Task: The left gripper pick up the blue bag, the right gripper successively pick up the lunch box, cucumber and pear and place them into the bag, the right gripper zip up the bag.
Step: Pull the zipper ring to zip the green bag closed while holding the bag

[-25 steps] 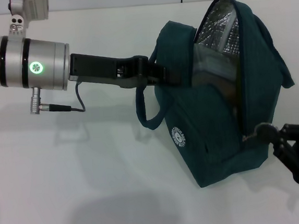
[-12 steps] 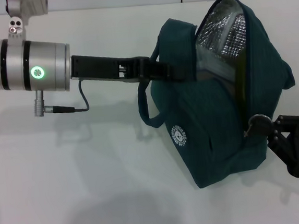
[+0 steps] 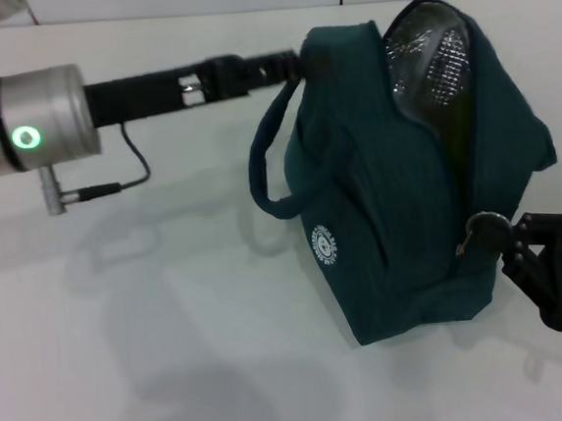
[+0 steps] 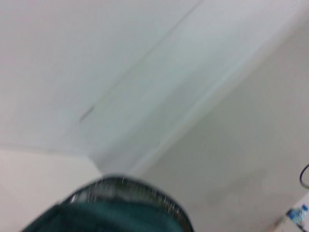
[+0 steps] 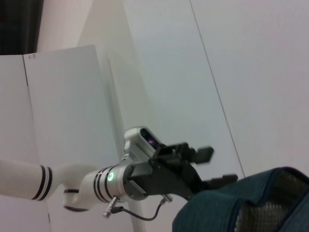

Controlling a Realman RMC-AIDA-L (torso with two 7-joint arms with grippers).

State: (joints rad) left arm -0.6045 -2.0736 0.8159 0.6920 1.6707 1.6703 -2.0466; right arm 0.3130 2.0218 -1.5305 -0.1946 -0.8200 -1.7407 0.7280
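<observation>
The bag stands right of centre on the white table, its mouth partly open with silver lining showing at the far top; the left gripper is opening at its far-left top edge, letting go of it; the right gripper, near right, is closed on the zipper pull low on the seam. To zip well, I judge the right should draw the pull along the seam line while the left keeps the fabric taut; a sideways tug could jam the teeth. Pale walls stand behind the table.
</observation>
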